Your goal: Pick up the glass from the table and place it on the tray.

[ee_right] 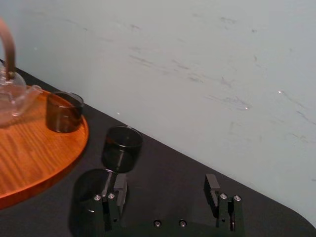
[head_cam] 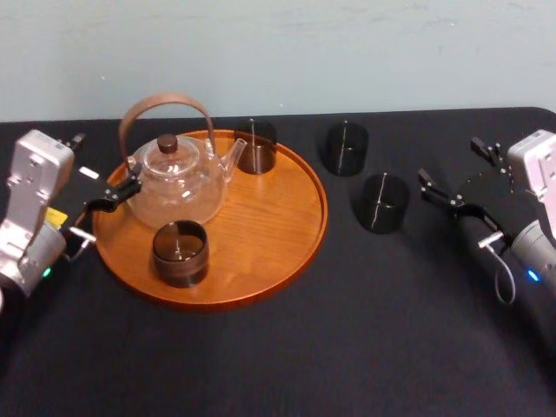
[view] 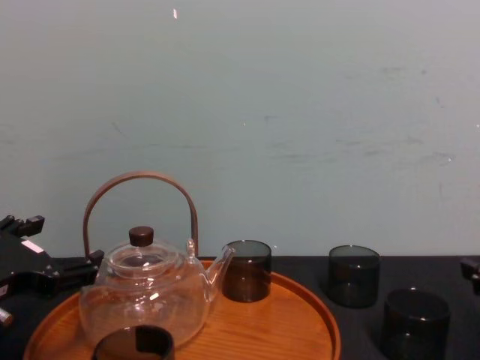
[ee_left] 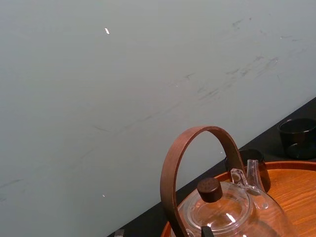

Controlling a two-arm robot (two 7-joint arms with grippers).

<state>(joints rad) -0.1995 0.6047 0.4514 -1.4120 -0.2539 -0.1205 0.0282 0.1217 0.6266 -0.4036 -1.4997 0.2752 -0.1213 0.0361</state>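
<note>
While the right gripper (head_cam: 450, 163) hovers near, the glass (head_cam: 380, 202) stands upright.

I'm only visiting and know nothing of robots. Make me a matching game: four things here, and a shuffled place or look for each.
1 teapot
2 tray
3 left gripper
4 right gripper

A open, near a dark glass on the table
B clear, with a brown hoop handle
C round, orange-brown
D at the tray's left rim, beside the teapot

Pairs: 1-B, 2-C, 3-D, 4-A

Pale blue-green wall (view: 315, 97) behind, plain, faint dark scuffs and streaks, few small bright specks. Meets far edge of black table (head_cam: 365, 347). Even, soft light.
</note>
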